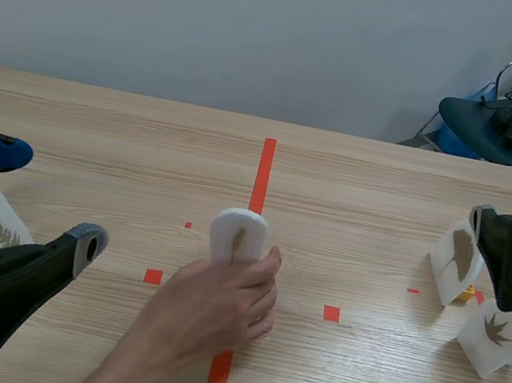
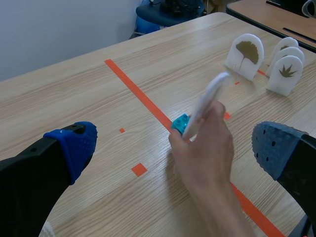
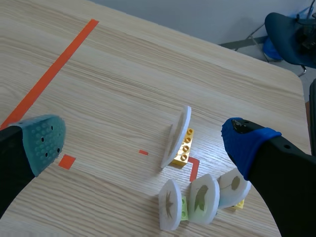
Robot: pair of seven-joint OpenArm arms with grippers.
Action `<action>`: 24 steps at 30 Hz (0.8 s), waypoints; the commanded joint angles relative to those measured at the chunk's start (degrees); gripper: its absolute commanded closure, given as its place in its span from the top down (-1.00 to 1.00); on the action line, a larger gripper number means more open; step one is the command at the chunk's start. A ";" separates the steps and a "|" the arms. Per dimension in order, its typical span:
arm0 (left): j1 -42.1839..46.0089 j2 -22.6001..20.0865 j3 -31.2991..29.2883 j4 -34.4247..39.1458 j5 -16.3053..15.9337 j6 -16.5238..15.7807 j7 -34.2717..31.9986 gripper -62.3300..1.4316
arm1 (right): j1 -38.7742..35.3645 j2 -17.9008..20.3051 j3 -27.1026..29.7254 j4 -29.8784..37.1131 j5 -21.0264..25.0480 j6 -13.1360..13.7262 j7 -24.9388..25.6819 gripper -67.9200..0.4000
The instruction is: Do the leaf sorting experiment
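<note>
Left gripper [image 1: 46, 198] spread, right gripper [image 3: 144, 140] too. Card [image 1: 236, 236] upright on centre tape [image 1: 265, 168], hand [image 1: 215, 308] holding it; left arm looks nearer.

Bright, even light; soft shadows.

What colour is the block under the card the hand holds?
Turquoise block; left wrist view shows it best.
</note>
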 commanded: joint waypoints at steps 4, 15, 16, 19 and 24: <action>-0.02 0.26 -0.07 0.33 -0.31 -0.13 -0.98 1.00 | -0.42 0.55 0.11 0.04 2.43 4.13 0.39 1.00; -0.02 0.26 -0.07 0.33 -0.31 -0.13 -0.98 1.00 | -0.39 0.55 -2.16 0.04 2.45 11.19 0.96 1.00; -0.02 0.26 -0.07 0.33 -0.31 -0.13 -0.98 1.00 | -0.39 0.55 -3.19 0.02 2.21 11.19 1.46 1.00; -0.02 0.26 -0.07 0.33 -0.31 -0.13 -0.98 1.00 | 0.42 0.52 -7.19 -0.17 -0.28 11.17 2.80 1.00; -0.04 0.26 -0.07 0.33 -0.33 -0.13 -1.01 1.00 | 5.62 -0.35 -15.61 -3.91 -5.64 10.84 6.05 1.00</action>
